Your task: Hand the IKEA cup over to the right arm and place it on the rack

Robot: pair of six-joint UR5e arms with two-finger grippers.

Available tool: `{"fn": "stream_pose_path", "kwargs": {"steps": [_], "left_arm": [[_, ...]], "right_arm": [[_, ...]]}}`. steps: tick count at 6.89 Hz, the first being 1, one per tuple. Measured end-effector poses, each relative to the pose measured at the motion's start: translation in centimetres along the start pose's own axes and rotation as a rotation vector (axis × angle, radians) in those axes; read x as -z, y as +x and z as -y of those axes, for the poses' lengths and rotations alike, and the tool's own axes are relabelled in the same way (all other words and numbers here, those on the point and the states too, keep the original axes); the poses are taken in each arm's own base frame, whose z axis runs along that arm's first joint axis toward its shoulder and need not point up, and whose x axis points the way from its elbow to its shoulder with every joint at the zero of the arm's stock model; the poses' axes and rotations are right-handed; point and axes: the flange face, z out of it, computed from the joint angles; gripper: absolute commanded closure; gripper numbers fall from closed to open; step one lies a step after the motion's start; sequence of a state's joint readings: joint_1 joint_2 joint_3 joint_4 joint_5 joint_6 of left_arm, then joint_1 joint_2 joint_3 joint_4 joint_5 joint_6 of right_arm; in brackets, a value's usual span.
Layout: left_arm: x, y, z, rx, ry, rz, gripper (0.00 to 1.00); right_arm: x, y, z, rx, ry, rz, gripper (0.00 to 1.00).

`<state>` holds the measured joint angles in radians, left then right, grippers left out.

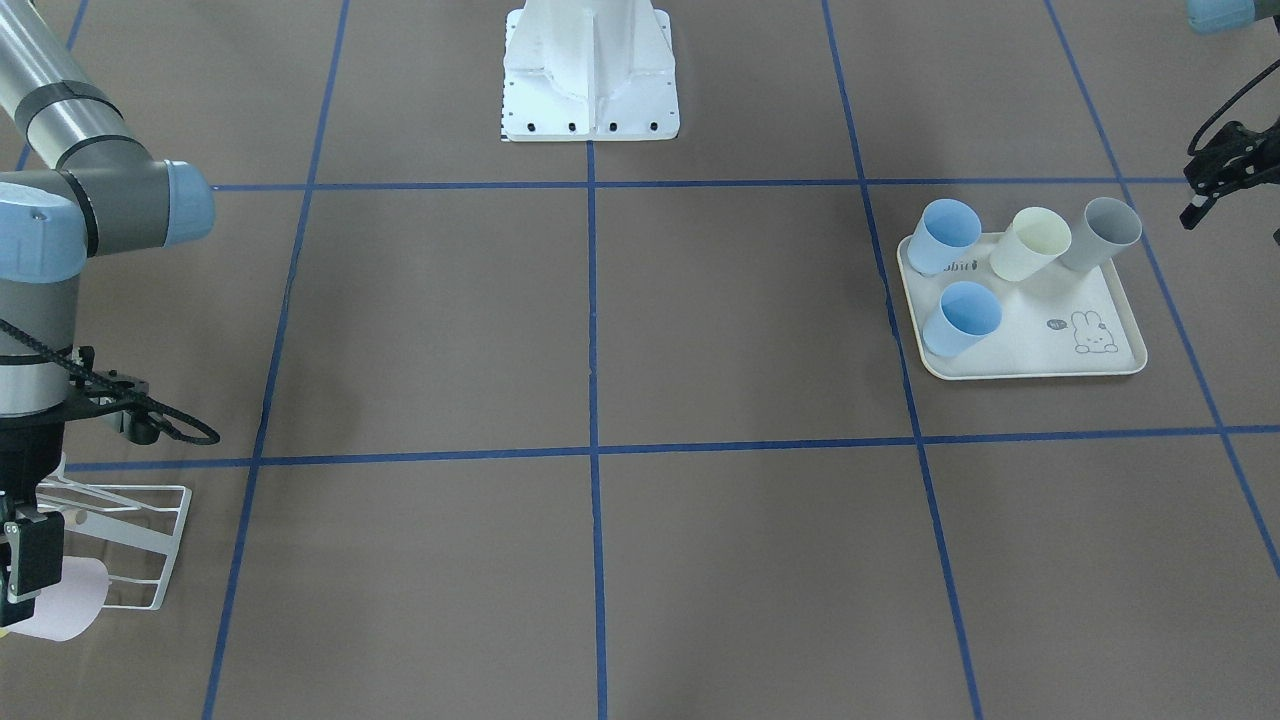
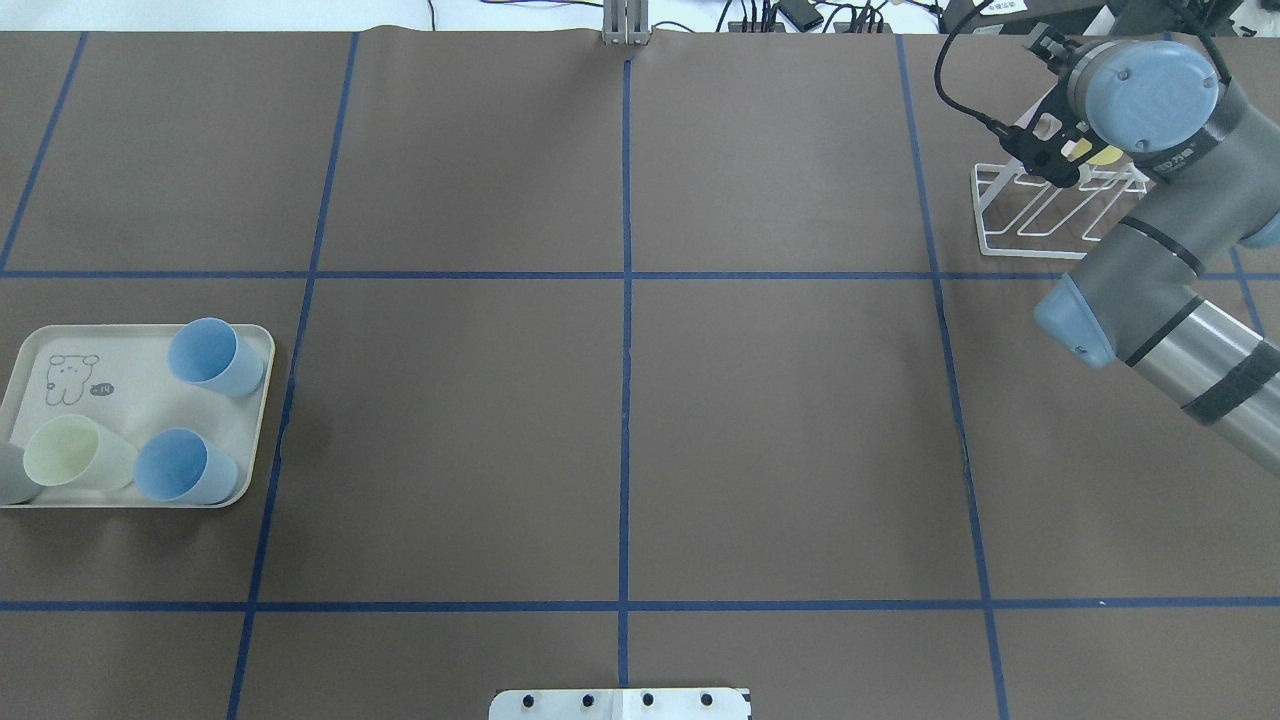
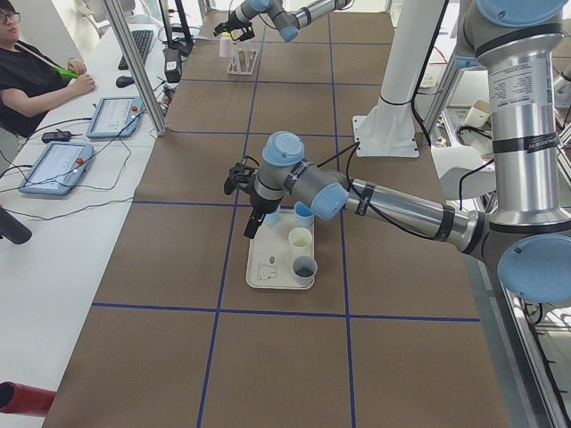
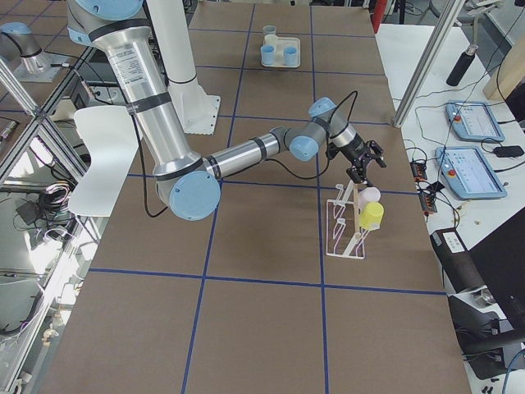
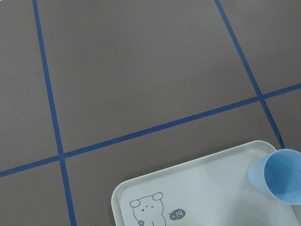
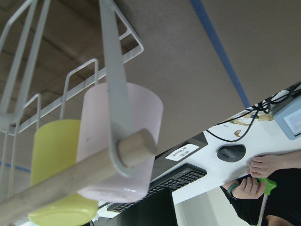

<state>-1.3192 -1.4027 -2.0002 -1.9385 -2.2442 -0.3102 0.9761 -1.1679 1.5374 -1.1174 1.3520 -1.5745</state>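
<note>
A pale pink cup hangs on the white wire rack beside a yellow cup. In the right wrist view the pink cup and the yellow cup sit on the rack's prongs behind its wooden dowel, with no fingers on them. My right gripper hovers right beside the pink cup, jaws apart. My left gripper is open and empty, above the table next to the tray.
The cream rabbit-print tray holds two blue cups, a cream cup and a grey cup. The robot's white base stands at the table's middle edge. An operator sits near the rack end.
</note>
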Motion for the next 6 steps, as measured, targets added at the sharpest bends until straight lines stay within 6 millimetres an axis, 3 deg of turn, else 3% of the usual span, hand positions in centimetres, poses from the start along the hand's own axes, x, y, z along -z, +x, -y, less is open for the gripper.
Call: {"fn": "stream_pose_path", "kwargs": {"steps": [2, 4, 6], "left_arm": [[0.0, 0.0, -0.1, 0.002, -0.001, 0.001, 0.0], [-0.1, -0.1, 0.0, 0.029, 0.008, 0.001, 0.0], [-1.4, -0.6, -0.3, 0.116, 0.073, -0.027, 0.0]], "right_arm": [[3.6, 2.0, 0.2, -0.247, 0.111, -0.061, 0.02], [6.6, 2.7, 1.3, -0.63, 0.281, -0.051, 0.01], [9.6, 3.9, 4.8, -1.005, 0.431, 0.019, 0.01]]}}
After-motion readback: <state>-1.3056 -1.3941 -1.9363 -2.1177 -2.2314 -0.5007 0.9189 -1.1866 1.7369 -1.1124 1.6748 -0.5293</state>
